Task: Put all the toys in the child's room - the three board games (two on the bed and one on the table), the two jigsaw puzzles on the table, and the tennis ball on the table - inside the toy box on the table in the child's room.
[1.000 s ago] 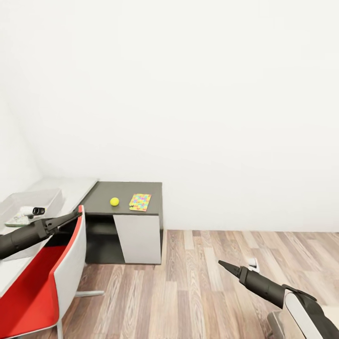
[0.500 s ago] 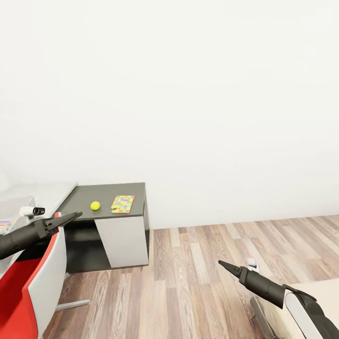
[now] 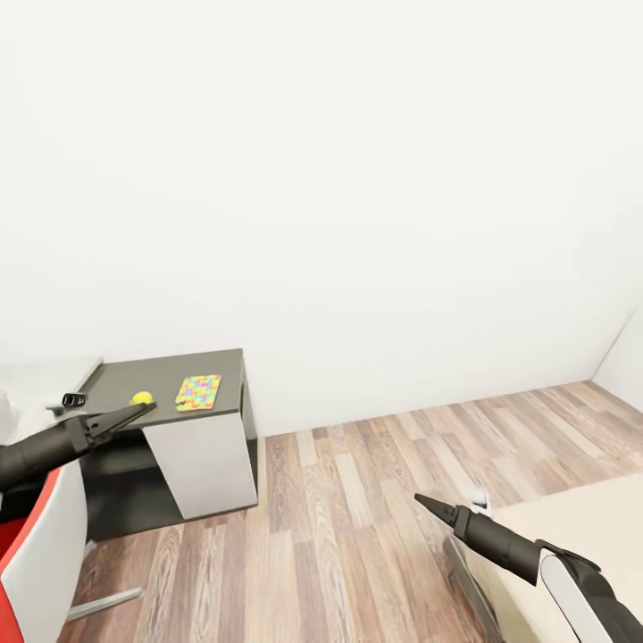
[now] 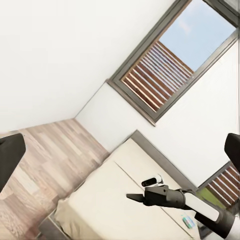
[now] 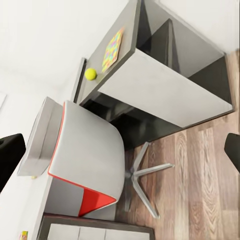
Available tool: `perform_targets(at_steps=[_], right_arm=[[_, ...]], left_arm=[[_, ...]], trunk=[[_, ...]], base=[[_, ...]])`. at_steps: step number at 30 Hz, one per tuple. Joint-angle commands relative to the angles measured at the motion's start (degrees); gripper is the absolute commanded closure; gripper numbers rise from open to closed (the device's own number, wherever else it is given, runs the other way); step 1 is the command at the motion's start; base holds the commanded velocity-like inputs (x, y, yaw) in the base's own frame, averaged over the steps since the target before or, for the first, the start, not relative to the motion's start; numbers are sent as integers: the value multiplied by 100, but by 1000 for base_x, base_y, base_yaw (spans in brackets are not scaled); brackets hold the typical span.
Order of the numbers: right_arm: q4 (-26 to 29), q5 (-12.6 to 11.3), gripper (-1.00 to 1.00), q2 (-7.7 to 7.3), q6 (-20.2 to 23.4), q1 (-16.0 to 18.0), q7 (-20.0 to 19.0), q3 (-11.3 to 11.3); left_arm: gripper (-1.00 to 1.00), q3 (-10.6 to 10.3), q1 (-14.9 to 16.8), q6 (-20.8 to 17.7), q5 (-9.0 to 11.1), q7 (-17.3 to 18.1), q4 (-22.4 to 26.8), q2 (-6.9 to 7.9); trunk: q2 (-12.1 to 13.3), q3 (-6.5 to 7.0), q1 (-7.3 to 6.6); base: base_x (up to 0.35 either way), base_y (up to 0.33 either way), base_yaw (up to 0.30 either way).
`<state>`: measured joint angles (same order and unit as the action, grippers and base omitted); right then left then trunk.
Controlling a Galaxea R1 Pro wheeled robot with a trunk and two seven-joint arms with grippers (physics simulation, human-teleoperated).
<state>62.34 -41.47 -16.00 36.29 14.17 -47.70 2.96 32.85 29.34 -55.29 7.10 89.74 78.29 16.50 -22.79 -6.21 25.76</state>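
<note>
White-walled room, wood-plank floor; the dark grey lower surface [image 3: 170,386] is seen at head-view left, carrying the tennis ball [image 3: 141,398] and one jigsaw puzzle [image 3: 198,391] just beside it, apart, long axis running away from the robot toward the wall. Both also show in the right wrist view, ball [image 5: 90,74] near the red-and-white chair [image 5: 85,160]. The left gripper [image 3: 134,413] is nearer, its tips close to the ball in the image, though depth can't be judged. Jaws are wide open, nothing held. The right gripper [image 3: 429,505] is well apart, over the floor by the bed [image 3: 572,527], jaws likewise open, empty. Judged: robot in transit, bed likely next.
</note>
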Motion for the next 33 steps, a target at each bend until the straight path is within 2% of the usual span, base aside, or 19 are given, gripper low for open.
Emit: perform_targets(at_steps=[1, 33], right_arm=[[-2, -28, -100, 0, 37, 6, -3, 2], [-22, -28, -100, 0, 36, 6, -3, 2]], left_arm=[[-100, 4, 3, -61, -7, 26, 2, 2], [-100, 7, 4, -61, -7, 26, 2, 2]], trunk=[[-13, -13, 3], [-13, -13, 3]], base=[[-74, 0, -259], [-82, 0, -243]])
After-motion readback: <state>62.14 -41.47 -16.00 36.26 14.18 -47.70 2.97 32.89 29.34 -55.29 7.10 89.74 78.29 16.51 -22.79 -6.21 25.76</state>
